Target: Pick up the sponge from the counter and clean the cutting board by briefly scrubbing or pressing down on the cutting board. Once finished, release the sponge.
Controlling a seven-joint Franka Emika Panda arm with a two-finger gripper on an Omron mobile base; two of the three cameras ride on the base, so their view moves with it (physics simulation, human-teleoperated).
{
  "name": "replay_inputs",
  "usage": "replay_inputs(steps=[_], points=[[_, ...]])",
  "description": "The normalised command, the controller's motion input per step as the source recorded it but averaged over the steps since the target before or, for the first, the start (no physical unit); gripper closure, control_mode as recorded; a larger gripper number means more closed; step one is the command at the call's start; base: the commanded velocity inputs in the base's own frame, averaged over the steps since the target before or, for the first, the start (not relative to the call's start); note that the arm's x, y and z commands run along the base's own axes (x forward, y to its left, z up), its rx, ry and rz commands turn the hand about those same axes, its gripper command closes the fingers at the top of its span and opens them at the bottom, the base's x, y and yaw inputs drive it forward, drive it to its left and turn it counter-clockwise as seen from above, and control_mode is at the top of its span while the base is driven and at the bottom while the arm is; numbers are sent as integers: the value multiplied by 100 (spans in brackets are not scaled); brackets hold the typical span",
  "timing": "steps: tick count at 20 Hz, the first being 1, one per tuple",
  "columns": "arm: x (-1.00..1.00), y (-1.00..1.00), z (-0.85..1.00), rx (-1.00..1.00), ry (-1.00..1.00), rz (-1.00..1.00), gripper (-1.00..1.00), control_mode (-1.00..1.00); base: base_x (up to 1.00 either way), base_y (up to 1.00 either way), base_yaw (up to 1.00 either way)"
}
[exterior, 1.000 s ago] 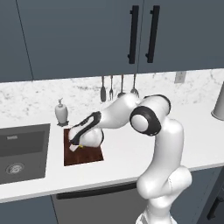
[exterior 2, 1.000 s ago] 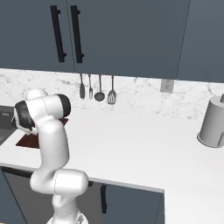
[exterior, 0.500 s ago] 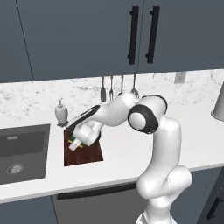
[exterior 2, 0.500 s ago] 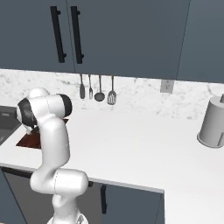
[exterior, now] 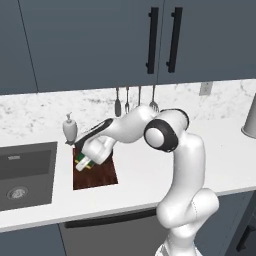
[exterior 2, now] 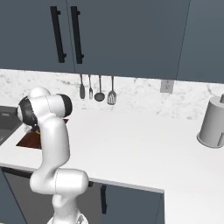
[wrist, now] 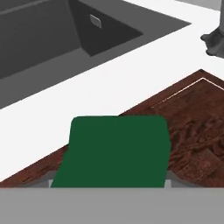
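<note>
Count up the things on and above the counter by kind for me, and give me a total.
Sponge: 1
Cutting board: 1
Soap bottle: 1
Hanging utensils: 4
Grey canister: 1
Wall outlet: 1
Total: 9

Around the cutting board (exterior: 97,175) the counter (exterior: 145,170) lies bare to its right and front, while the soap dispenser (exterior: 69,129) stands just behind its far-left corner, the sink basin (exterior: 25,172) drops away just beside its left edge, and utensils (exterior: 135,102) hang on the backsplash behind it.
</note>
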Motion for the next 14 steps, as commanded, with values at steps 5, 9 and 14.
replay_inputs(steps=[5,9,14], points=[[-22,41,-87,-20,4,0,100,-100,0,0,0],[-8,63,12,-3,-3,0,100,-100,0,0,0],[20,23,-58,0,12,0,100,-100,0,0,0]])
